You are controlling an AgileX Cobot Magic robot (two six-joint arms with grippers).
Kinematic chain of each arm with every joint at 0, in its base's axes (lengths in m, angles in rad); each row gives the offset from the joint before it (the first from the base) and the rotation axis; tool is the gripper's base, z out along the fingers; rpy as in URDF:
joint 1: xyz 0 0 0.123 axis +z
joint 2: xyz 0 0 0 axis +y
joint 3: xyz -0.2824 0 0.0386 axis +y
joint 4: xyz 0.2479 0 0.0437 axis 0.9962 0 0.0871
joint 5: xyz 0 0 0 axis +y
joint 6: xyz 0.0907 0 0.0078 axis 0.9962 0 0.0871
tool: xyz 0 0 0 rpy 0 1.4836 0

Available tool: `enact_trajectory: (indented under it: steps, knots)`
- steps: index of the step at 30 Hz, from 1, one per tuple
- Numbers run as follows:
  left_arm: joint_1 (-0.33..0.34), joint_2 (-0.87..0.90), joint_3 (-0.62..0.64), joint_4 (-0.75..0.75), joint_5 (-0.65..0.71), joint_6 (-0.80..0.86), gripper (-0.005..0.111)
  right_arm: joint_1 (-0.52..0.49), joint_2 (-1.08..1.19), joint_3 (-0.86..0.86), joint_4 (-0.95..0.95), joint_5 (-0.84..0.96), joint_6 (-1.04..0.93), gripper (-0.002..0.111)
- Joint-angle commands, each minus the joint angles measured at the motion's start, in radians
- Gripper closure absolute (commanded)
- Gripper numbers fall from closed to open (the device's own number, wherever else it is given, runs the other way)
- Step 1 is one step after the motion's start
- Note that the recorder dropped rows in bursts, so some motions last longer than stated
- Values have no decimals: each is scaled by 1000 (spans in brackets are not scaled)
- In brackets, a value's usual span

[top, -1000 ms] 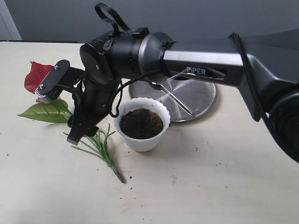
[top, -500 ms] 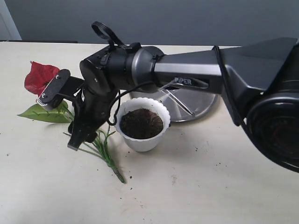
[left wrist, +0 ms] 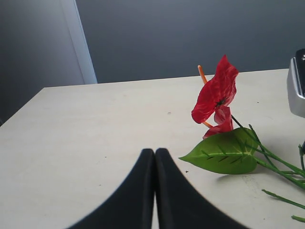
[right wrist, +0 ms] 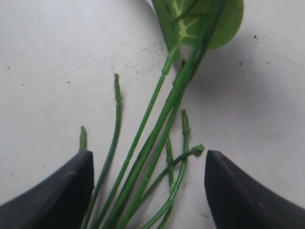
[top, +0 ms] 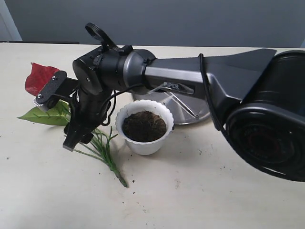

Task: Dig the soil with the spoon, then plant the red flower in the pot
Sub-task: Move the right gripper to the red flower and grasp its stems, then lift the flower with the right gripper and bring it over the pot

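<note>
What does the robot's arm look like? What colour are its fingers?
The big arm is a silver-grey tube joined to round black parts, with white letters printed on it that look like PIPER. Thin black cables loop over the wrist. The right gripper has smooth black fingers with rounded tips. The left gripper has black fingers too, curved and tapering.

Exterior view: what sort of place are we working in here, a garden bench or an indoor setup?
Probably an indoor lab or demo tabletop: a plain cream table against a bare grey wall, with props laid out, namely an artificial red flower, a white pot of soil and a steel plate.
</note>
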Motion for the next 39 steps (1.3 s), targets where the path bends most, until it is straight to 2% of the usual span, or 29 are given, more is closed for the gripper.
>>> enact_trajectory:
  steps: [1, 14, 16, 23, 32, 39]
  knots:
    - [-7, -5, -4, -8, -3, -2, 106, -1, 23, -37, -9, 32, 12, 45]
    - [-7, -5, -4, -8, -3, -2, 106, -1, 83, -51, -34, 77, 42, 47]
    - [-7, -5, -4, -8, -3, -2, 106, -1, 91, -51, -34, 84, 42, 58]
    - [-7, -5, -4, -8, -3, -2, 106, -1, 89, -51, -34, 86, 40, 109]
    - [-7, -5, -4, -8, -3, -2, 106, -1, 63, -51, 39, 20, 40, 108]
    - [-7, -5, -4, -8, -1, -2, 106, -1, -79, -51, 147, -162, 38, 108]
